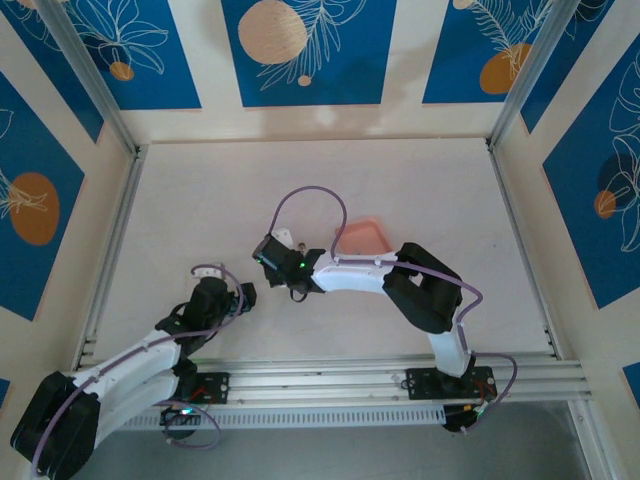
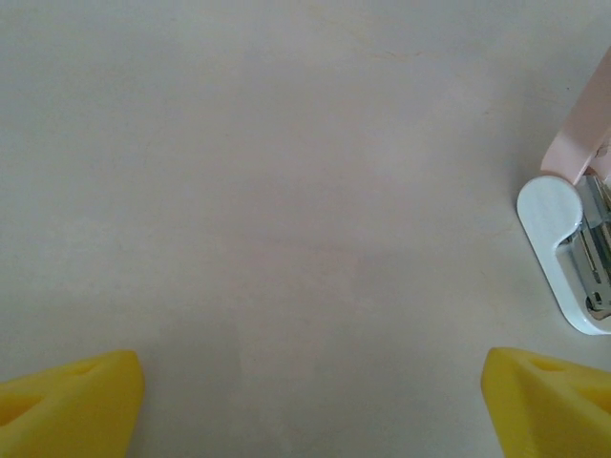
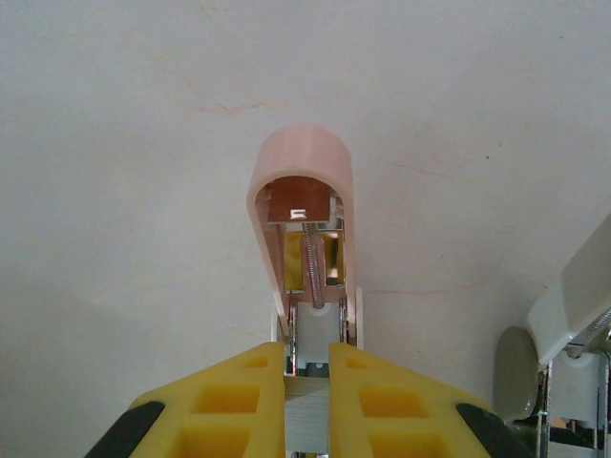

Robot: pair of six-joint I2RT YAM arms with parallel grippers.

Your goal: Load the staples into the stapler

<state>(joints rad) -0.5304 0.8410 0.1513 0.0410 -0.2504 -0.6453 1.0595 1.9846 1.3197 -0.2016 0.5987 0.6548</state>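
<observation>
The right gripper (image 3: pixel 307 367) is clamped on a short strip of staples (image 3: pixel 307 420) at the bottom centre of the right wrist view, just behind the open stapler (image 3: pixel 301 172). The strip is grey ribbed metal, thin and very light. It looks stiff along its length but is probably brittle: joined staples tend to break apart if bent or squeezed hard, and the smooth sides could slip between the yellow plastic fingers (image 3: pixel 275 410). Gripping the flat sides toward the rear, as here, leaves the front end free to slide in. The stapler has a rounded salmon-pink plastic lid, hinged up, with a coiled steel spring (image 3: pixel 312 262) and a shiny channel beneath. The left gripper (image 2: pixel 310 401) hangs with its jaws wide apart over the bare matte table (image 2: pixel 286 191), holding nothing. A salmon-pink tray (image 1: pixel 362 236) sits right of centre in the top view.
</observation>
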